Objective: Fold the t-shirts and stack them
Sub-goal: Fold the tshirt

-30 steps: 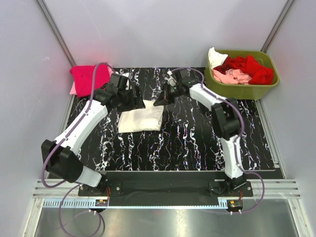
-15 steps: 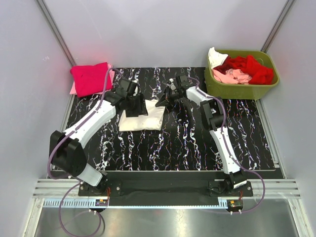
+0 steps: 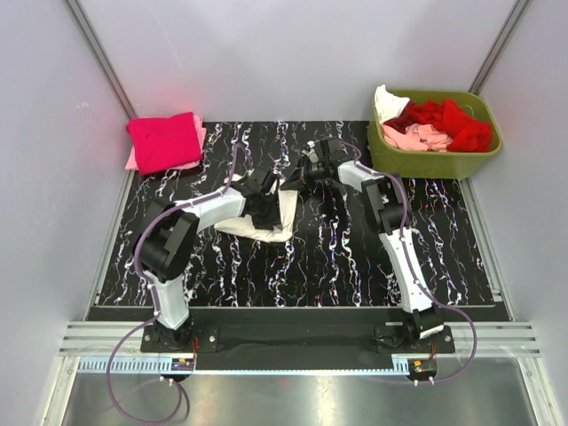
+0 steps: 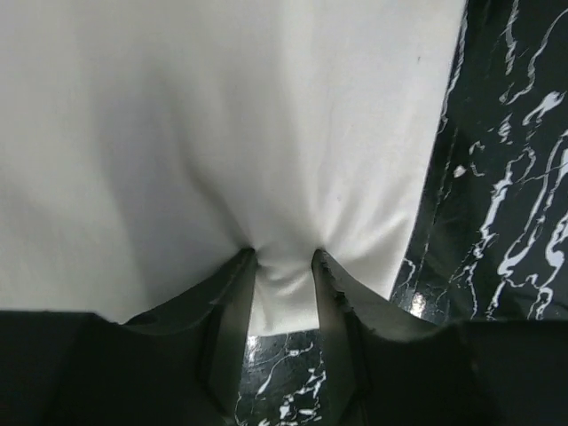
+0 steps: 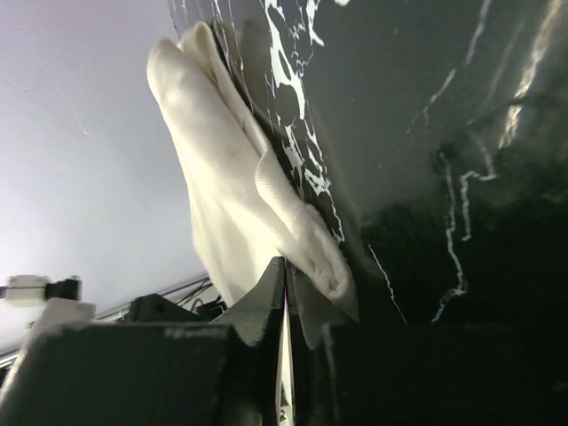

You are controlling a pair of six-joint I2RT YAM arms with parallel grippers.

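Cream tee [image 3: 282,213]: mid-table on the black marbled table [image 3: 355,257], partly folded, right edge raised.
Left gripper [image 4: 284,271]: jaws pinching a pleat of the tee's edge, probably to drag or turn the fold.
Right gripper [image 5: 286,282]: jaws pressed together at the tee's corner; whether cloth is caught cannot be told.
Magenta tee [image 3: 162,140]: folded, far-left corner; likely the stack site.
Bin [image 3: 426,164]: holds loose tees, unfolded.
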